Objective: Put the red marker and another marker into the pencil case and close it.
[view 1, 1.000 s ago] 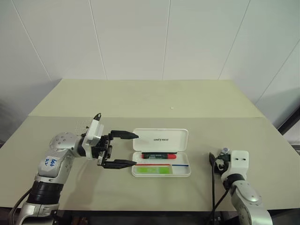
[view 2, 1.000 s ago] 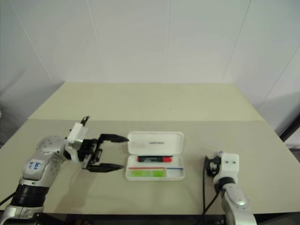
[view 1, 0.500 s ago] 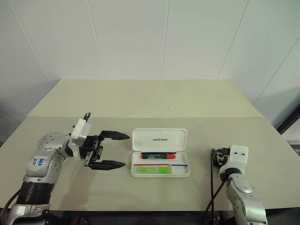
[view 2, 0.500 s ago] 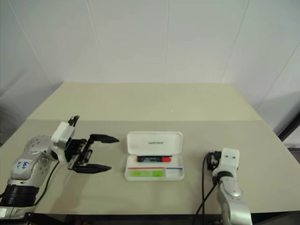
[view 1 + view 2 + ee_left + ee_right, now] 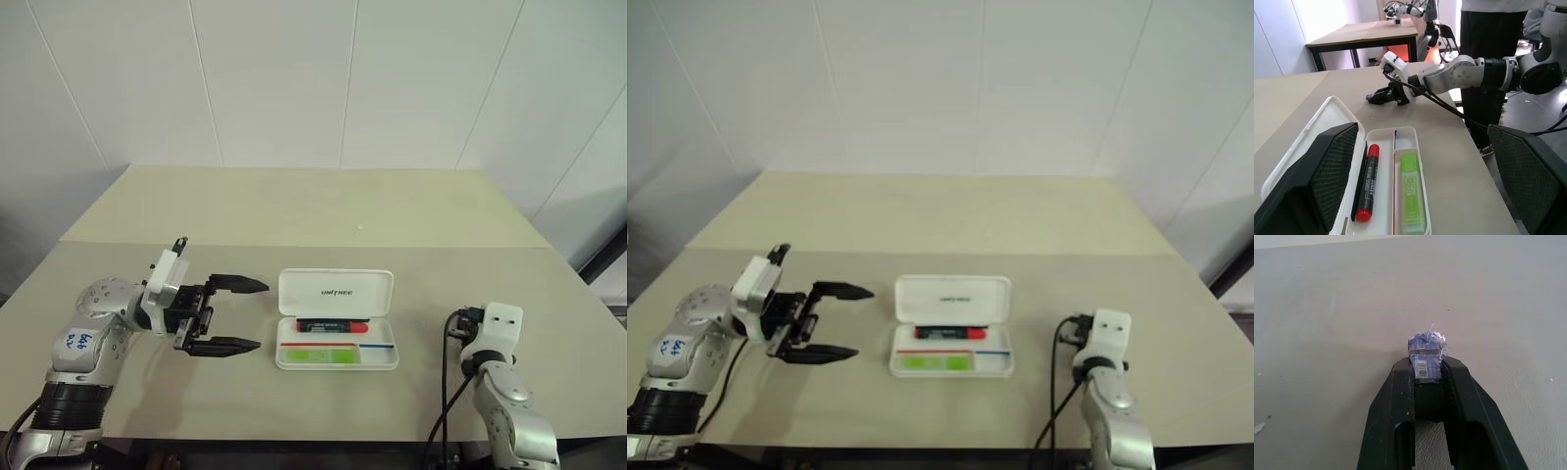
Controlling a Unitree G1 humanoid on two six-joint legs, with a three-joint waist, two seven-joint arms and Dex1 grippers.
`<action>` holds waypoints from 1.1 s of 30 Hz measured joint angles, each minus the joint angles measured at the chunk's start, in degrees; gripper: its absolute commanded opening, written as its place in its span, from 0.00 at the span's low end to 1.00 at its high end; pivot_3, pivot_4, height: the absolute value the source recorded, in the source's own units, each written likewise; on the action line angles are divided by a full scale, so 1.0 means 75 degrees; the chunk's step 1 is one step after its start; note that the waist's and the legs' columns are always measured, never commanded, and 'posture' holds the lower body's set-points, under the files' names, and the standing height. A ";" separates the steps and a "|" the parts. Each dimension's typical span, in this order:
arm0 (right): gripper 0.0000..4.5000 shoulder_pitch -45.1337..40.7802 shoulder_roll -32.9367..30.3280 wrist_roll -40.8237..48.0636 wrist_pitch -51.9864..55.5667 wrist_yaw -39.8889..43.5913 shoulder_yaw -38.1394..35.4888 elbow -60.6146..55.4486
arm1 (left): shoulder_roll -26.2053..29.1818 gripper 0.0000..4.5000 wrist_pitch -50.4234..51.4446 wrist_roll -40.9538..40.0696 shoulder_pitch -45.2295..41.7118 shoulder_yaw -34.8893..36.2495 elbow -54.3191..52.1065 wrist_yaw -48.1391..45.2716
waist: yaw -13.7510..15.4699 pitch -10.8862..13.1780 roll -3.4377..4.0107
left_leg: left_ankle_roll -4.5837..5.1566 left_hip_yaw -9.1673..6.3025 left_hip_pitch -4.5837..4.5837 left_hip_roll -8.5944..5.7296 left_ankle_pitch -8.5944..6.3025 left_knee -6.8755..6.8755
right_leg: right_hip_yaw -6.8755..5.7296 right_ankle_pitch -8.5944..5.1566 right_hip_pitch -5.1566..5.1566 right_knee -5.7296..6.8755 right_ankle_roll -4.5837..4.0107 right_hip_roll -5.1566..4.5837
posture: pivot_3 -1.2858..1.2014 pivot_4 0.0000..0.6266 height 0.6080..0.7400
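White panelled walls stand behind a beige table, and everything is on its near half.

At the left, the left gripper is held level above the table and points to the right, toward the pencil case. Its two black fingers are spread wide apart with nothing between them, and they stop just short of the left end of the case, not touching it.

In the middle lies the white pencil case, open, with its long side running left to right. The lid is folded back on the far side and has small dark logo text on it. Inside the near tray, the red marker lies along the far compartment, beside the hinge; most of its body looks black, and the right end is red. The light green marker lies flat in the near compartment, toward the left end of the tray. Between them there is a thin line, red on the left part and blue on the right part. Both markers are fully inside the case.

At the right, well apart from the case, the right gripper is low over the bare table. Its fingers are pressed together on a small bluish block with a printed label, which sticks out past the fingertips.

In the left wrist view a person in dark trousers stands beyond the table.
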 measured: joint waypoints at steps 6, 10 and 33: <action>0.25 -0.0461 -0.1239 0.0934 0.0497 0.1596 -0.0011 -0.0482 | -0.0109 1.00 -0.0044 0.0001 -0.0025 -0.0028 0.0005 0.0001 | -0.0050 0.0018 0.0030 | 0.0000 -0.0002 -0.0005 0.0005 0.0000 -0.0017 | -0.0003 0.0000 -0.0013 0.0001 0.0009 0.0004 | 0.52 0.24 1.00; 0.25 -0.0686 -0.2068 0.1711 0.0861 0.2927 0.0085 -0.1136 | -0.0170 1.00 -0.0074 0.0002 -0.0036 -0.0035 0.0012 0.0003 | -0.0075 0.0019 0.0030 | 0.0003 -0.0004 -0.0007 0.0007 -0.0002 -0.0026 | -0.0006 -0.0003 -0.0013 -0.0007 0.0011 0.0004 | 0.52 0.24 1.00; 0.25 -0.1756 -0.4506 0.2243 0.0807 0.9279 0.2875 -0.0126 | -0.0200 1.00 -0.0221 0.0001 0.0363 0.0046 -0.0110 0.0379 | -0.0013 0.0021 0.0027 | 0.0000 -0.0002 -0.0018 0.0006 -0.0008 -0.0012 | -0.0010 -0.0002 -0.0013 -0.0024 0.0015 0.0000 | 0.52 0.24 1.00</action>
